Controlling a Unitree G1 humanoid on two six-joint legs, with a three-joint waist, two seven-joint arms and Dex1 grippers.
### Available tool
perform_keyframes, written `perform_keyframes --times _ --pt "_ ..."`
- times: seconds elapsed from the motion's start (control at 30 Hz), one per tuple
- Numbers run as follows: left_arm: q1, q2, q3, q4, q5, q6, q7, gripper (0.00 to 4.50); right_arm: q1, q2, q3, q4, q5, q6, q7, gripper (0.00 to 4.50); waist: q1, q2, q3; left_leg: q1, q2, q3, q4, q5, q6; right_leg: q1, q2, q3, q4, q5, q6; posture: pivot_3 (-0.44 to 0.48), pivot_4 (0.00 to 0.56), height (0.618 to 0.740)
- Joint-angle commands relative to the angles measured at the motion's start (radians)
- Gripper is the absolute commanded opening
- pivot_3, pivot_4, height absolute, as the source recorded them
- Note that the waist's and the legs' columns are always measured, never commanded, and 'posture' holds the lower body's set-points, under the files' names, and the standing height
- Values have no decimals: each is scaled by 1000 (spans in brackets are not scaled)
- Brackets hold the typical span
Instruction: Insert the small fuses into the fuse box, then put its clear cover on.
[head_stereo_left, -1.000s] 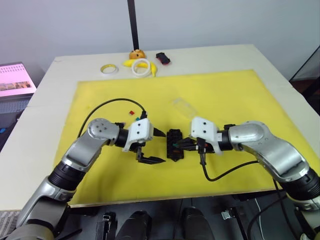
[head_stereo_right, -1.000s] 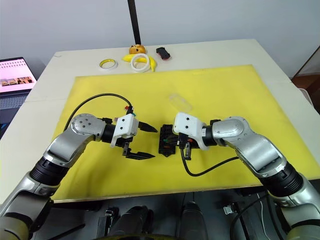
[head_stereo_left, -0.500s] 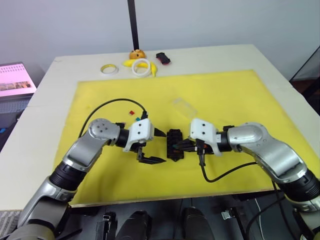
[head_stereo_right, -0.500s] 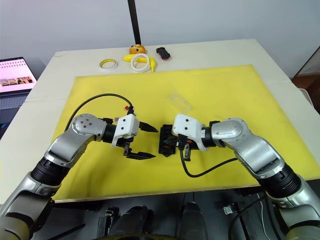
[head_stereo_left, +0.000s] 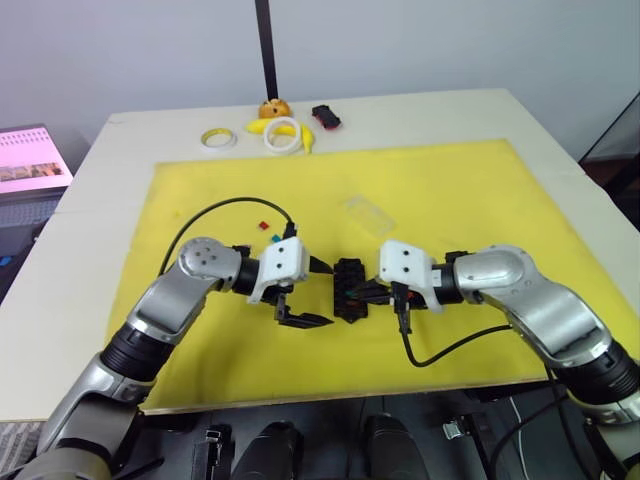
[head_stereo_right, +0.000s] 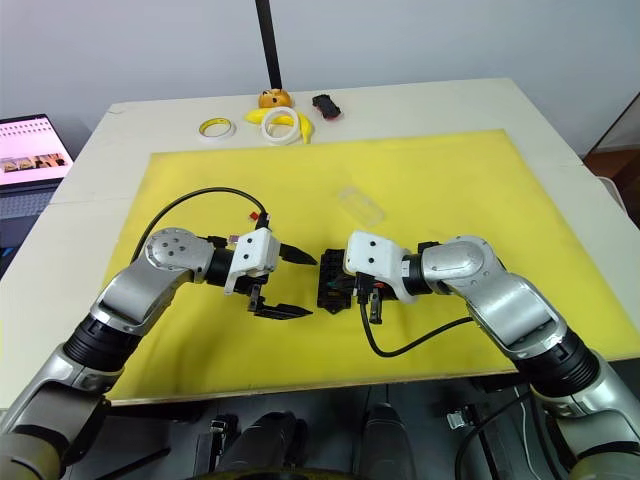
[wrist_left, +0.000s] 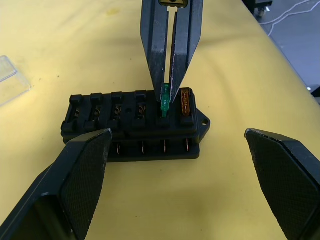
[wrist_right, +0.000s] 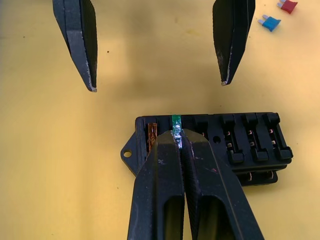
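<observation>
The black fuse box (head_stereo_left: 349, 289) sits on the yellow mat (head_stereo_left: 450, 190) a little toward its near edge, roughly midway between the side edges, long axis running from near edge to far edge. The right gripper (wrist_left: 171, 82) reaches in from the right, fingers pinched tight on a green fuse (wrist_left: 164, 104), which stands upright with its blades down in a slot of the box. Right beside it, in the end slot by the mounting ear, an orange fuse (wrist_left: 185, 102) is seated; the other slots in that row show bare metal contacts. The left gripper (head_stereo_left: 312, 292) hovers just off the box's left side, fingers spread wide, gripping nothing. The clear cover (head_stereo_left: 367, 212) lies flat on the mat beyond the box, toward the far edge, well apart. A red fuse (wrist_right: 288, 6) and a blue fuse (wrist_right: 269, 23) lie loose on the mat beyond the left gripper.
</observation>
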Motion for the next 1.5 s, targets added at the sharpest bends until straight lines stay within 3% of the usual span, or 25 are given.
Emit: perform_keyframes --times 0.03,0.63,0.67,0.73,0.8,1.0,1.2,1.3,1.37,1.5 --pt "-14 -1 19 -34 -4 4 6 4483 -12 7 -5 -8 -16 -18 12 0 0 0 0 0 0 0 0 0 0 0 0 0 0 0 0 0 150 740" --pt "-15 -4 20 -36 -6 9 16 4483 -38 27 -10 26 -45 -16 53 0 -1 0 0 0 0 0 0 0 0 0 0 0 0 0 0 0 150 740" --pt "-15 -4 20 -35 -6 9 16 4500 -41 29 -17 23 -39 -7 54 523 -1 0 0 0 0 0 0 0 0 0 0 0 0 0 0 0 150 740" --pt "-15 -3 22 -32 -6 8 15 4500 -54 25 -46 7 -18 16 54 1007 -1 0 0 0 0 0 0 0 0 0 0 0 0 0 0 0 150 740" --pt "-17 -3 24 -27 -7 8 15 4500 -61 17 -78 -11 8 41 56 1865 0 0 0 0 0 0 0 0 0 0 0 0 0 0 0 0 150 740" --pt "-22 -5 26 -20 -7 6 16 4500 -47 14 -147 -38 63 74 53 1865 0 0 0 0 0 0 0 0 0 0 0 0 0 0 0 0 150 740" --pt "-25 -8 24 -13 -6 -3 9 4500 34 83 -207 -17 104 11 10 1865 0 0 0 0 0 0 0 0 0 0 0 0 0 0 0 0 150 740" --pt "-26 -8 24 -12 -5 -3 9 4500 100 118 -219 -16 115 -28 -3 958 0 0 0 0 0 0 0 0 0 0 0 0 0 0 0 0 150 740" --pt "-26 -9 23 -13 -6 -4 9 4500 140 136 -217 -9 107 -69 -10 25 0 0 0 0 0 0 0 0 0 0 0 0 0 0 0 0 150 740" --pt "-25 -11 23 -18 -6 1 12 4500 190 161 -222 36 98 -152 -8 25 -2 0 0 0 0 0 0 0 0 1 0 0 0 0 0 0 150 740"
